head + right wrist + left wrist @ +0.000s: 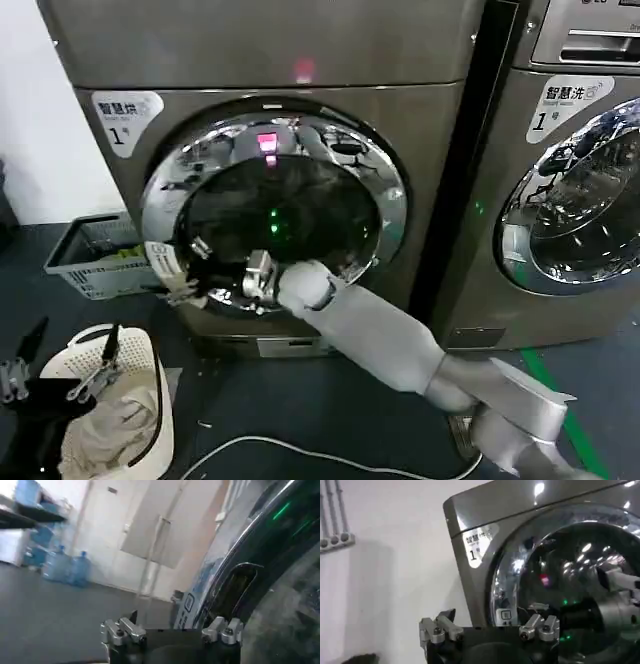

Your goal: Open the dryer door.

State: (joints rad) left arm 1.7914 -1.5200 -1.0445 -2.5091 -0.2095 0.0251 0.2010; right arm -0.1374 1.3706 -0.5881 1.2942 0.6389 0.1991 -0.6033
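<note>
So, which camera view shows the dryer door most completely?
The head view: the dryer door shows whole, with the right gripper at its lower left rim. The left wrist view gives part of its rim and glass, the right wrist view a close piece of its edge.

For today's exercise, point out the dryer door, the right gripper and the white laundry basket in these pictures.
dryer door [395, 190], head view, on its chrome rim.
right gripper [190, 270], head view, at the door's lower left edge.
white laundry basket [150, 350], head view, on its rim.
</note>
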